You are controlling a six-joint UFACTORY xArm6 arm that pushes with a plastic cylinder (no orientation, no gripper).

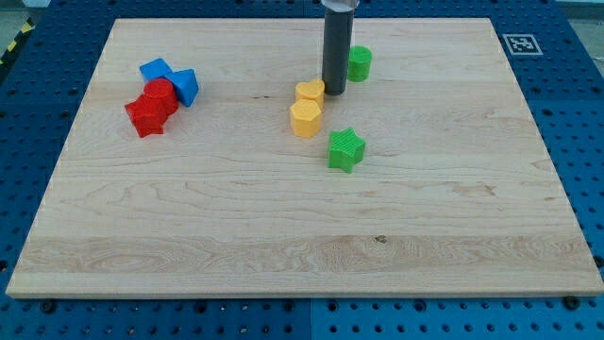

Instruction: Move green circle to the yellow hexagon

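Upper centre of the wooden tabletop, the small green plastic cylinder looks light and slippery. No jaws here: the dark rod's tip sits between it and the yellow heart block; push its far right side.

Board lies flat on the table.

Centre group: two blocks touching, upper directly above lower in the view.

My tip sits just right of the upper block, between it and the round block, which lies up and right, apart.

Star block: below and right of the pair, near, apart.

Far left: four blocks bunched, two above, two below.
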